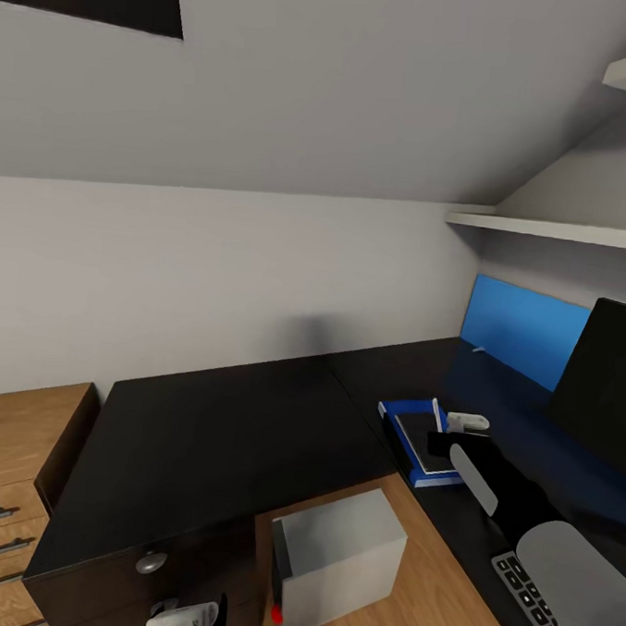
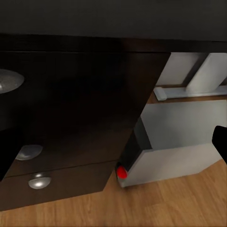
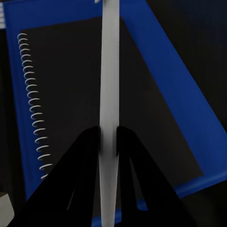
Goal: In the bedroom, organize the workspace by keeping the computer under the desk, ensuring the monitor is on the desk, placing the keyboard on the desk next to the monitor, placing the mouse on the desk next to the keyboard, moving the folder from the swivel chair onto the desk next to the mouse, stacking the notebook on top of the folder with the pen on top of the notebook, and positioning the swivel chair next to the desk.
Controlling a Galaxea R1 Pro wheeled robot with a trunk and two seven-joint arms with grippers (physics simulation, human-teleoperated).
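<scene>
**Right wrist view: pen clamped above notebook and folder**

Right wrist view: the white pen (image 3: 109, 94) is seen clamped betw. the two black fingers (image 3: 87, 156) of the right tool (image 3: 109, 142), w/ the pen running lengthwise over the dark grey notebook (image 3: 71, 94). The notebook, w/ a white spiral binding along one edge, is laid flat on the blue folder (image 3: 161, 75), whose blue margin is visible around it. Whether the pen is touching the notebook cannot be told.

In the head view the folder (image 1: 401, 416) is seen on the black counter (image 1: 223, 428), on the wing running along the robot's right, w/ the notebook (image 1: 427, 450) stacked on it and the pen (image 1: 437, 413) held over both by the right tool (image 1: 456, 424). The keyboard (image 1: 532, 595) is partly seen further along the same wing, nearer the camera, largely covered by the right arm. The monitor (image 1: 605, 386) is stood at the right edge, in front of the blue back panel (image 1: 521, 326). The computer (image 1: 340, 560) is stood on the wood floor in the inner corner of the L, its red button (image 1: 277, 615) facing the drawer side; it is beside the counter rather than beneath it.

The left tool (image 1: 183, 618) is seen low by the drawer front; its state cannot be told. In the left wrist view the dark drawers w/ silver knobs (image 2: 29, 152) and the computer (image 2: 179, 142) beside them are shown, apart from that tool.

A light wood chest (image 1: 17, 462) is seen at the left.
</scene>
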